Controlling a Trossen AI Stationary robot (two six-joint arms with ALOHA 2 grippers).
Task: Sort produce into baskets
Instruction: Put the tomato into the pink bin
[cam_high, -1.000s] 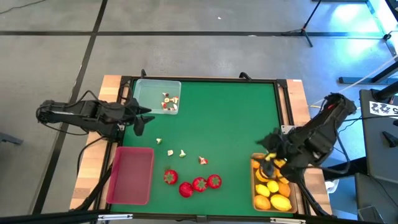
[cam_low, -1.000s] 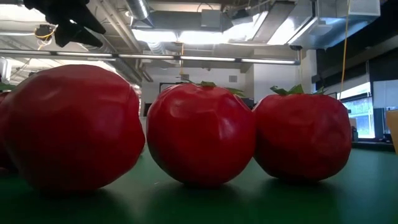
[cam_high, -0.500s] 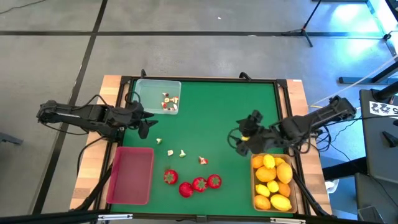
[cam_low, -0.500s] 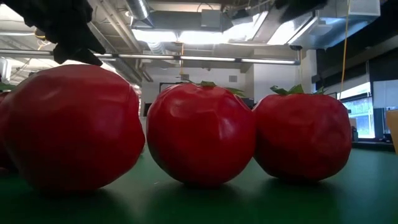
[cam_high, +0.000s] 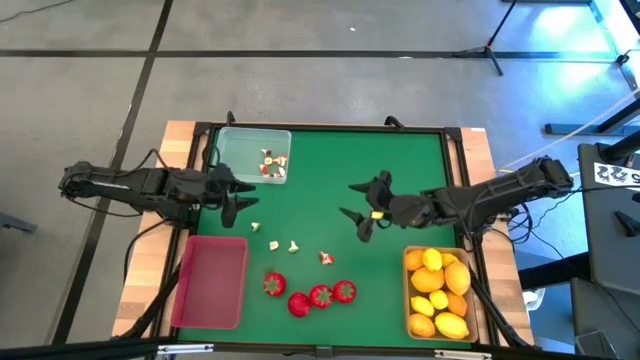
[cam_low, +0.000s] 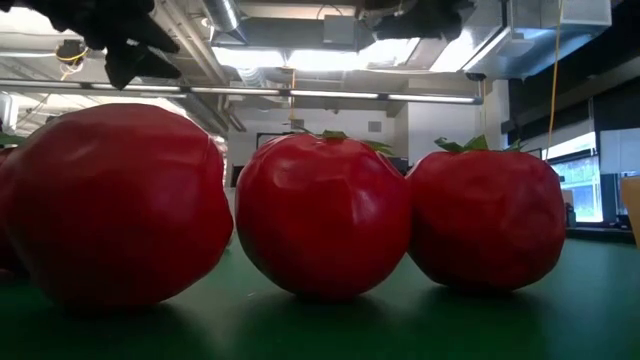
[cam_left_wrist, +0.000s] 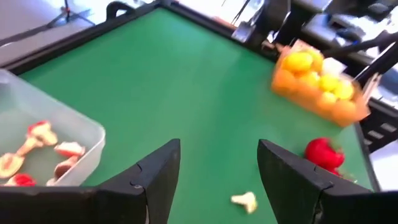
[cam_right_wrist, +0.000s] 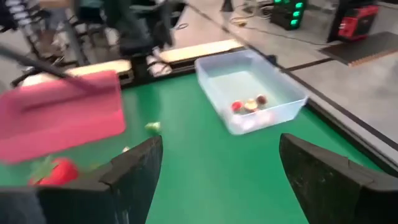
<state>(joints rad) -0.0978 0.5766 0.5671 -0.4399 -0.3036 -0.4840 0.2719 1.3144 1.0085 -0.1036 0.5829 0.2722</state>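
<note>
Right gripper (cam_high: 362, 213) open and empty over the green felt table (cam_high: 400, 170), aimed toward nine o'clock, presumably at small white-and-red bits (cam_high: 292, 246). Left gripper (cam_high: 232, 199) open too, beside clear plastic tray (cam_high: 228, 160). Red toy tomatoes (cam_high: 309, 296) clustered at six o'clock, unsorted; yellow lemons (cam_high: 440, 305) filling tan tray (cam_high: 408, 300).

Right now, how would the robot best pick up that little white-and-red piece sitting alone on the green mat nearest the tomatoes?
Probably from straight above, pinching the piece across its narrow middle. It lies low on the table with bare mat on every side, and the open right gripper is closest.
</note>
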